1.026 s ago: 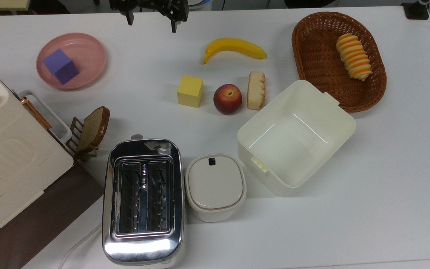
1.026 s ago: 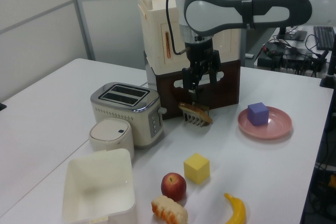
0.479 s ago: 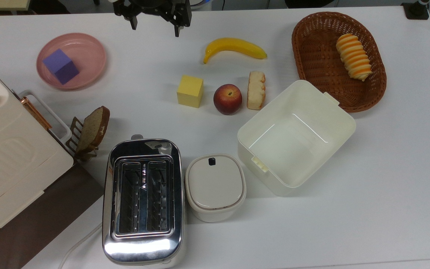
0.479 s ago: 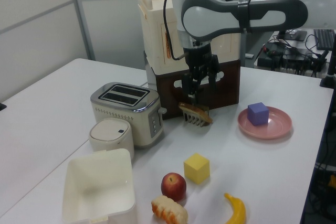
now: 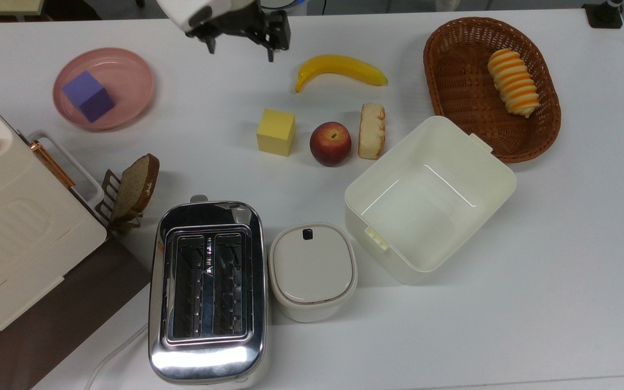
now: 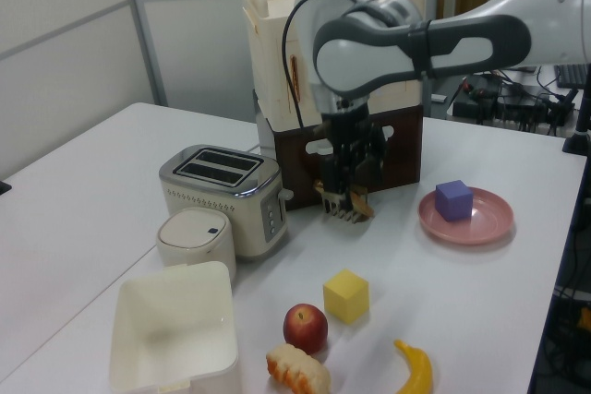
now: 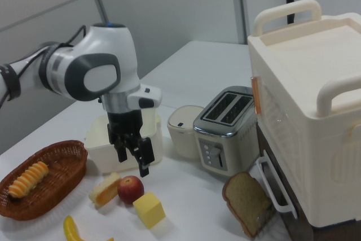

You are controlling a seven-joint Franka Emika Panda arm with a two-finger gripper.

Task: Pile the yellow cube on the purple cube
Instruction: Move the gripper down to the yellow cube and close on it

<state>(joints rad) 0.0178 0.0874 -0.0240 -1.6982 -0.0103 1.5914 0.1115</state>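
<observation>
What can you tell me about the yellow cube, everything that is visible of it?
The yellow cube is a plain matte yellow block with sharp edges. It rests flat on the white table, alone and untouched. In the top view the peach lies just to its right, apart from it, and the banana lies above.

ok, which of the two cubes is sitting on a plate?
The purple cube: it rests on the pink plate at the top view's left. The yellow cube sits directly on the white table beside the peach.
</observation>
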